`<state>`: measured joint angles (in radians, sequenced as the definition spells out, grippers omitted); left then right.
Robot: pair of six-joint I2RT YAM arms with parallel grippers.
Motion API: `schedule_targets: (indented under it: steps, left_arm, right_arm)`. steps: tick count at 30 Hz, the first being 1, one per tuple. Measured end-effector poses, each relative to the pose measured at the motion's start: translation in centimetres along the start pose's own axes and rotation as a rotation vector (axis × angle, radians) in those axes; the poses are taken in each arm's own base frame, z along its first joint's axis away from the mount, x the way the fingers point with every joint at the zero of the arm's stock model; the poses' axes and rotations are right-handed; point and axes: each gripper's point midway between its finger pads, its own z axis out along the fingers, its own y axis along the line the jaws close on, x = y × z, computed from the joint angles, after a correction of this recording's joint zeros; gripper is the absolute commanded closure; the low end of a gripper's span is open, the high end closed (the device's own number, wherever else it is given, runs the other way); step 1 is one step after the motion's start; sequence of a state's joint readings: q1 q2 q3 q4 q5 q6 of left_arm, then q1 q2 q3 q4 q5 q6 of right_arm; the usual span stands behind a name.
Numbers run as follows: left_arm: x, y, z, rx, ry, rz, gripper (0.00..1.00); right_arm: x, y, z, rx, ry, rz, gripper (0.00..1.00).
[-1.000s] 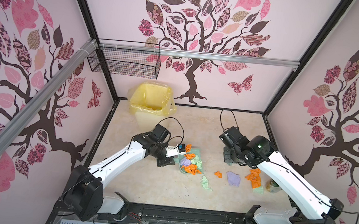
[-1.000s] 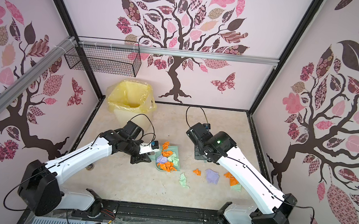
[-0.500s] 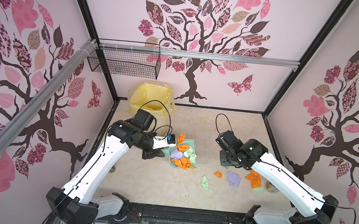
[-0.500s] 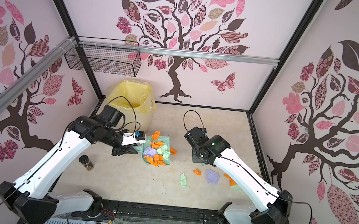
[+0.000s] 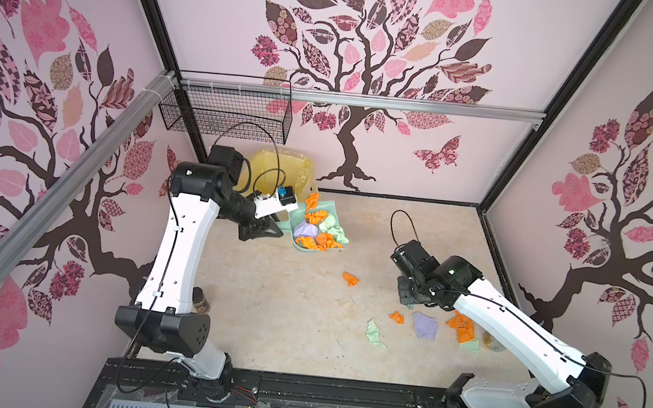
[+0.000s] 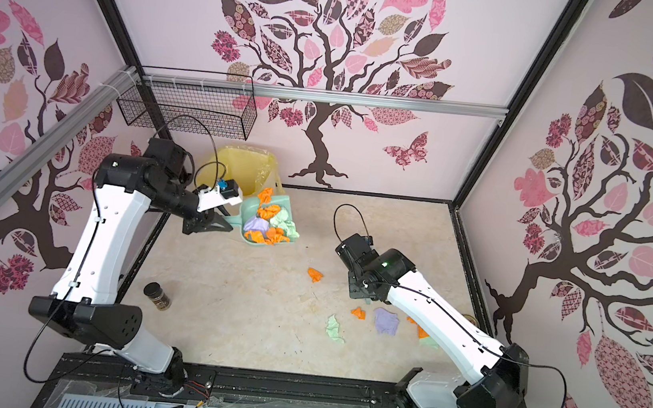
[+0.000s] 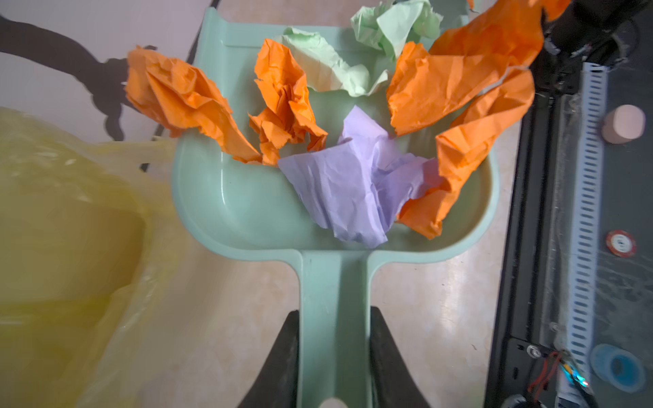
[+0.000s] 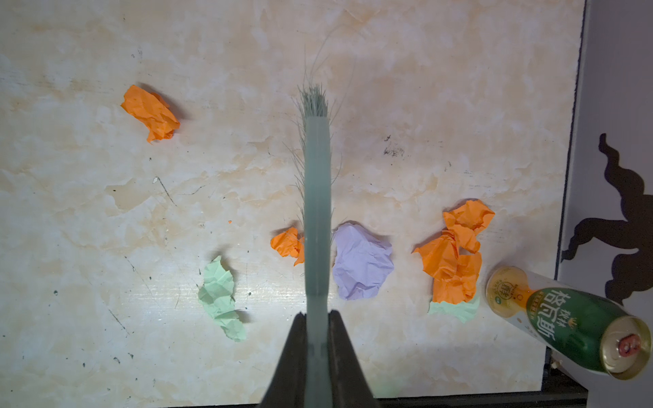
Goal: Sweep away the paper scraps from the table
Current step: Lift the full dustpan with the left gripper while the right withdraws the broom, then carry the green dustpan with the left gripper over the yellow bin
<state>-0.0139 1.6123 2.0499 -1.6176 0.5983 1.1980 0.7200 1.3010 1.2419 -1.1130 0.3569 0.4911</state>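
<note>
Your left hand [image 7: 335, 318], clamped on dustpan [image 7: 229, 205] handle, has carried paper scraps [image 7: 353, 183] to yellow bin [image 7: 70, 212]; your right hand [image 8: 318, 318] grips brush [image 8: 317, 176] above worktop [image 8: 106, 212].

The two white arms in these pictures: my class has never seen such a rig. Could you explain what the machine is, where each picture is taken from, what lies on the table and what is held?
It is a robot with two jointed arms, each ending in a two-fingered end effector. Both top views look down from two separate cameras above the whole table. The other two pictures come from a camera on each arm's wrist.

The left end effector is shut on the handle of a teal dustpan, held next to a yellow-lined bin. The dustpan carries crumpled paper scraps.

The right end effector is shut on a brush above the table. Other paper scraps, orange, lilac and green, lie on the table near a green drinks can. A small dark jar stands by the left arm.
</note>
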Motion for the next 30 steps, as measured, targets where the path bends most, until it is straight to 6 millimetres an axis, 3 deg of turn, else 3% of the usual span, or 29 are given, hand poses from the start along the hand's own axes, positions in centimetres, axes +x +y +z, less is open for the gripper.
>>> schedule_targets:
  steps: [8, 15, 24, 30]
  left_arm:
    - [1.5, 4.3, -1.0, -0.072, 0.016, -0.014, 1.00]
    - [3.8, 8.8, -2.2, -0.146, 0.008, -0.082, 1.00]
    - [6.9, 14.4, -2.3, -0.223, 0.029, -0.126, 1.00]
    - [8.6, 16.4, -2.5, -0.270, 0.076, -0.129, 1.00]
  right_arm:
    - [-0.4, 0.1, 0.1, -0.016, -0.007, -0.005, 1.00]
    - [-0.2, 0.2, 0.5, -0.020, -0.001, -0.008, 1.00]
    - [0.1, 0.6, 0.8, -0.037, 0.008, -0.008, 1.00]
    - [0.9, 0.6, 1.7, -0.028, 0.031, -0.017, 1.00]
